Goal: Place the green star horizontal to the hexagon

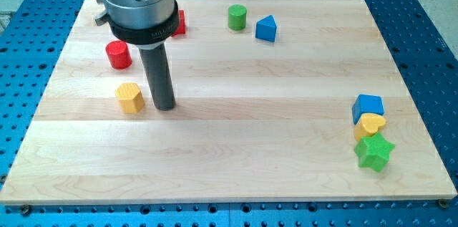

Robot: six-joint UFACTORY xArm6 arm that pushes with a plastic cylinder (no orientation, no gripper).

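Note:
The green star (374, 151) lies near the view's right edge, low on the wooden board (236, 148). The yellow hexagon (129, 97) sits at the view's left, about mid-height. My tip (164, 106) rests on the board just right of the yellow hexagon, a small gap apart from it. The star is far to the right of my tip and a little lower than the hexagon.
A yellow heart (371, 124) and a blue cube (368, 106) stack just above the star. A red cylinder (118, 54) is above the hexagon. A red block (178, 22) is partly hidden behind the arm. A green cylinder (237, 17) and a blue triangle (266, 29) sit near the top.

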